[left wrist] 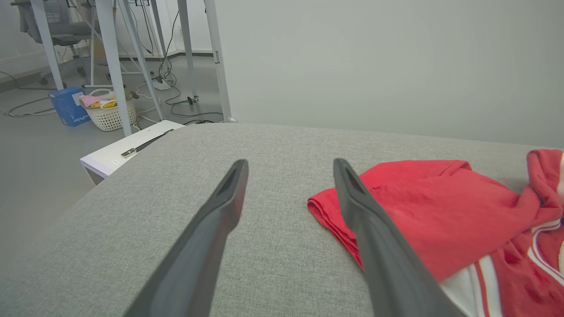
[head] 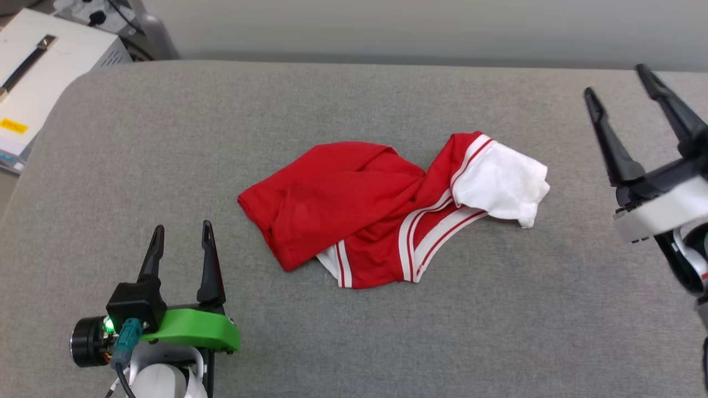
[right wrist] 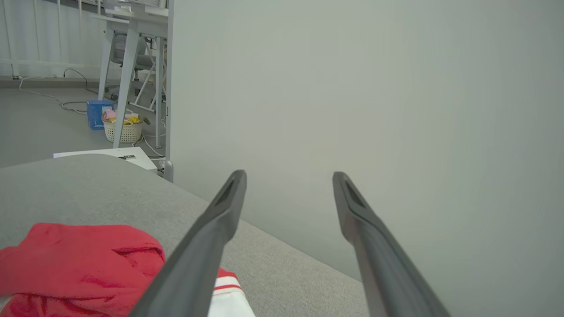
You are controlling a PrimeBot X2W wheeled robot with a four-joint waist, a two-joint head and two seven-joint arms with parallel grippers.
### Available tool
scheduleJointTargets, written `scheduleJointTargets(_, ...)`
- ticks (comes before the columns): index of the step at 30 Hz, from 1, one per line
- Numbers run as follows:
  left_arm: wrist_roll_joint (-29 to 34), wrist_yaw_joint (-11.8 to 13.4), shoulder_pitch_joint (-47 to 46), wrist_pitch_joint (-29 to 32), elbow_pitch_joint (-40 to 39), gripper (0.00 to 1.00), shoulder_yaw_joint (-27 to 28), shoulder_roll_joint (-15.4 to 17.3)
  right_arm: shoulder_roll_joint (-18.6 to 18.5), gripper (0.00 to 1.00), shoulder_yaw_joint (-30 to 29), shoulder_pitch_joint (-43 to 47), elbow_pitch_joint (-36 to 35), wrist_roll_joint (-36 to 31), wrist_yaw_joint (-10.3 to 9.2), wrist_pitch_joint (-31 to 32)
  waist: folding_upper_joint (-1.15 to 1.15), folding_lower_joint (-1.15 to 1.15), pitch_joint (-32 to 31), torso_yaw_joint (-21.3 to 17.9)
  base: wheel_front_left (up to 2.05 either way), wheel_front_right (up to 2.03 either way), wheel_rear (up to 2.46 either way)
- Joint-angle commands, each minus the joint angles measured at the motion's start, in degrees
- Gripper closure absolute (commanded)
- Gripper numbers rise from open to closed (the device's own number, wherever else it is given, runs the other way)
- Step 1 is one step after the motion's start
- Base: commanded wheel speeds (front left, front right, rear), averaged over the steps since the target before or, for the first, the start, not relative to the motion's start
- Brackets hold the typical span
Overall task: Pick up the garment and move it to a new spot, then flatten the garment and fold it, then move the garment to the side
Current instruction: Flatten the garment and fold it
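At the far left, beside the bench [head: 166, 138], stands a white box [head: 50, 61] with a dark strap handle. It carries a small yellow label [head: 14, 126] whose writing is too small to read. In the left wrist view a blue box [left wrist: 68, 105] on the floor bears white lettering that cannot be made out, next to a pale basket [left wrist: 110, 112] of coloured items.

The left gripper [head: 183, 225] sits at the near left over the grey fabric bench, on a green bracket [head: 193, 329], with its forearm cut off by the bottom edge. Its two dark fingers point away toward the far side, spread wide apart and holding nothing. In its own wrist view the left gripper [left wrist: 289, 162] has bare bench between its fingers, and the right-hand finger overlaps the garment's near-left edge.

The garment [head: 354, 204] lies crumpled at the middle of the bench, clear of both grippers. Its red body is twisted and folded on itself, so much of its surface is tucked out of sight. A white sleeve with red-and-white striped trim lies at its right end, and the tip of another white piece shows at the near edge.

The right gripper [head: 615, 79] is at the far right, raised and tilted leftward, its wrist partly cut by the frame. Its fingers are wide apart and empty. In its wrist view the right gripper [right wrist: 288, 173] points at a plain pale wall [right wrist: 352, 88], with the garment [right wrist: 79, 255] at the lower left.
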Motion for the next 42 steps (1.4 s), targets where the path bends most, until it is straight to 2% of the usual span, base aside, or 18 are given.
scheduleJointTargets(1, 0.67, -0.3, -1.16, -0.32, -0.24, 0.0, 0.29, -0.43, -2.71, 0.0, 3.56, -3.06, 1.26, 2.15, -0.04, 2.1, 0.0, 0.0, 1.96, 1.08, 0.0, 0.0, 0.0)
scheduleJointTargets(6, 1.0, -0.42, -2.04, -0.33, -0.93, 0.0, 0.55, -0.91, -12.33, 0.0, 19.21, -11.99, 2.21, 14.23, -0.04, 15.02, 0.0, 0.0, 3.87, 1.54, 0.0, 0.0, 0.0)
scheduleJointTargets(7, 1.08, -0.41, -2.41, -0.33, -1.17, 0.0, 0.31, -1.06, -15.6, 0.0, 24.95, -14.78, 1.71, 18.25, -0.04, 20.93, 0.0, 0.0, 4.57, 1.85, 0.0, 0.0, 0.0)
scheduleJointTargets(9, 1.05, -0.41, -2.89, -0.33, -1.4, 0.0, -0.02, -1.18, -18.32, 0.0, 30.06, -17.2, 1.43, 21.41, -0.04, 26.67, 0.0, 0.0, 5.49, 2.23, 0.0, 0.0, 0.0)
scheduleJointTargets(13, 0.91, -0.28, -4.17, -0.33, -1.81, 0.0, -0.88, -1.33, -21.28, 0.0, 38.11, -21.33, 1.78, 26.82, -0.04, 37.23, 0.0, 0.0, 7.61, 3.2, 0.0, 0.0, 0.0)
scheduleJointTargets(18, 0.3, 0.23, -6.01, -0.33, -2.27, 0.0, -2.23, -1.41, -20.98, 0.0, 45.05, -25.72, 4.22, 29.16, -0.04, 42.17, 0.0, 0.0, 10.91, 4.77, 0.0, 0.0, 0.0)
scheduleJointTargets(25, -0.82, 1.45, -7.47, -0.33, -2.04, 0.0, -4.54, -1.43, -18.0, 0.0, 54.26, -27.91, 14.57, 30.1, -0.04, 40.67, 0.0, 0.0, 13.22, 6.7, 0.0, 0.0, 0.0)
scheduleJointTargets(28, -1.08, 1.83, -7.26, -0.33, -1.74, 0.0, -5.01, -1.44, -17.23, 0.0, 56.34, -27.29, 17.47, 31.72, -0.04, 39.83, 0.0, 0.0, 12.9, 6.95, 0.0, 0.0, 0.0)
scheduleJointTargets(29, -1.04, 1.86, -7.11, -0.33, -1.59, 0.0, -5.03, -1.44, -17.16, 0.73, 56.7, -27.3, 17.6, 31.97, -0.04, 39.1, 0.0, 0.0, 12.59, 6.88, 0.0, 0.0, 0.0)
scheduleJointTargets(30, -0.95, 1.88, -6.85, -0.33, -1.35, 0.0, -4.99, -1.44, -17.34, 1.0, 57.04, -27.39, 17.79, 32.34, -0.04, 38.24, 0.0, 0.0, 12.08, 6.75, 0.0, 0.0, 0.0)
scheduleJointTargets(35, -0.81, 1.92, -5.78, -0.33, -0.66, 0.0, -4.3, -1.44, -19.63, 1.0, 55.99, -29.24, 16.55, 35.35, -0.04, 29.82, 0.0, 0.0, 9.1, 5.64, 0.0, 0.0, 0.0)
scheduleJointTargets(42, 0.31, 0.91, -2.72, -0.33, 0.28, 0.0, -2.14, -1.44, -27.49, 1.0, 53.14, -26.07, 10.12, 37.89, -0.04, 21.17, 0.0, 0.0, 3.47, 2.18, 0.0, 0.0, 0.0)
